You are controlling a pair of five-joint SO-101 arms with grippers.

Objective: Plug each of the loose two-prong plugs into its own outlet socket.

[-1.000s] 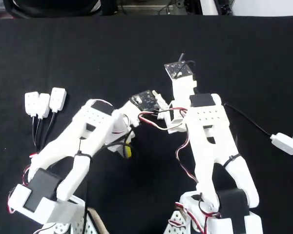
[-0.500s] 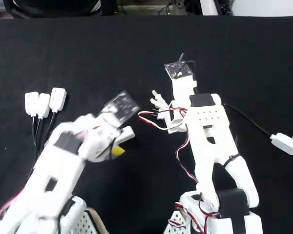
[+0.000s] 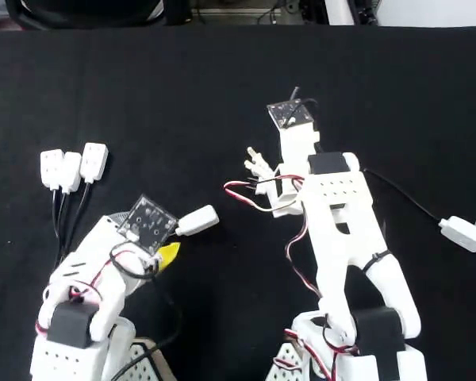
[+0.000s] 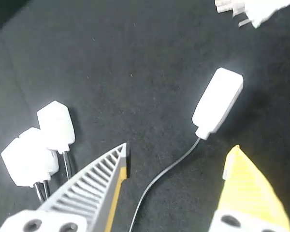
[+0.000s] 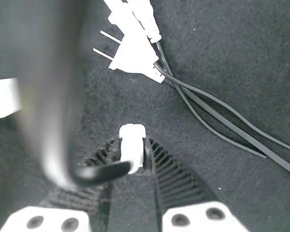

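**1. Gripper status.** My left gripper (image 4: 179,146) hangs above the black mat (image 3: 182,71) with its fingers spread wide and nothing between them. My right gripper (image 5: 133,145) is clamped on a small white connector (image 5: 132,137), and a dark cable leaves it toward the wrist camera. I see no prongs on it, so I cannot tell whether it is a plug or a socket.

**2. Location of parts.**
- A single socket block (image 4: 217,103) lies flat just ahead of the left fingers. Its thin cable (image 4: 169,166) runs back between them.
- A cluster of three sockets (image 3: 70,168) lies side by side nearer the mat's left edge in the high view, well apart from that block.
- The loose plugs (image 5: 130,53) lie bunched just beyond the right fingertips, with bare prongs and cables trailing away together.
- An outlying connector (image 3: 462,232) lies alone near the mat's right edge.

**3. Handling.**
- I judge all these parts to be light, hard plastic shells: rigid, smooth, and liable to slide on the mat or twist in the grip.
- The cables look springy enough to pull a released part off line.
- The prongs are thin, and I treat them as bendable.
- I take a plug across the broad faces of its body, behind the prongs and ahead of the cable exit.
- I take a socket by its long sides, leaving the slotted end free.
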